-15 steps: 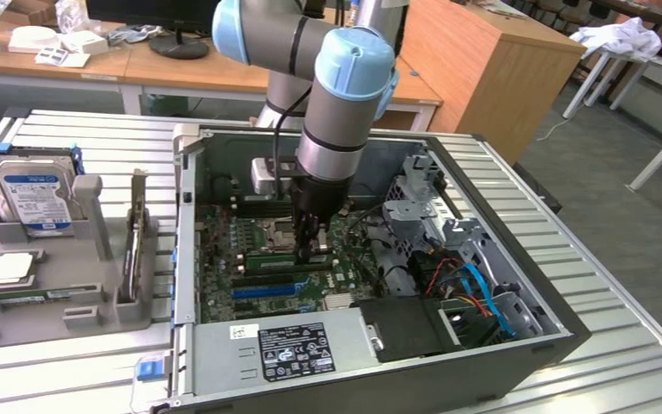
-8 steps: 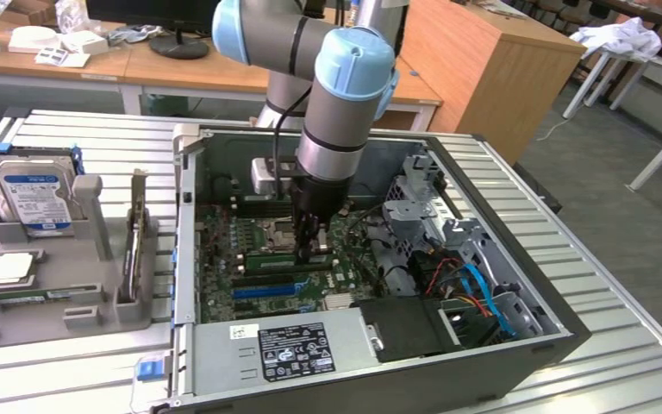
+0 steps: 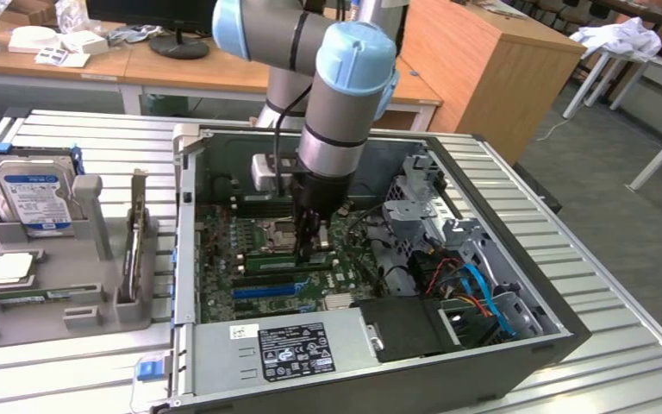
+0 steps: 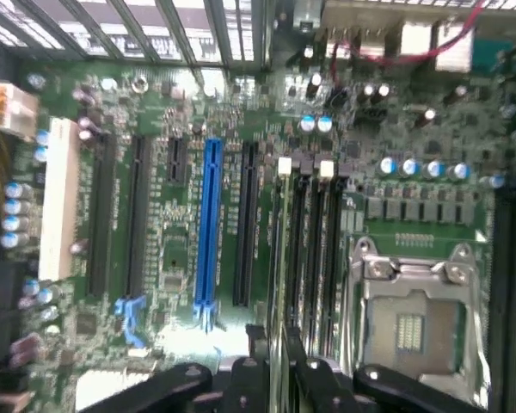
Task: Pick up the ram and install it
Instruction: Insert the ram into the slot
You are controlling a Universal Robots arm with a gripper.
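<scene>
The ram (image 4: 280,258) stands edge-on among the black memory slots (image 4: 315,258). We see the gripper (image 4: 275,338) straddling its near end, its long axis running straight away. Whether the gripper clamps it, we cannot tell.

bench (image 3: 78,129): slatted metal | computer case (image 3: 184,259): open, lying mid-bench | power supply (image 3: 290,349): labelled, at the case's near edge | motherboard (image 4: 163,258): blue slot (image 4: 210,228) between black slots (image 4: 245,224); metal-framed CPU socket (image 4: 408,323) | hard drive (image 3: 34,194): upright in grey holder (image 3: 90,293), near the bench's edge at the exterior view's left
</scene>
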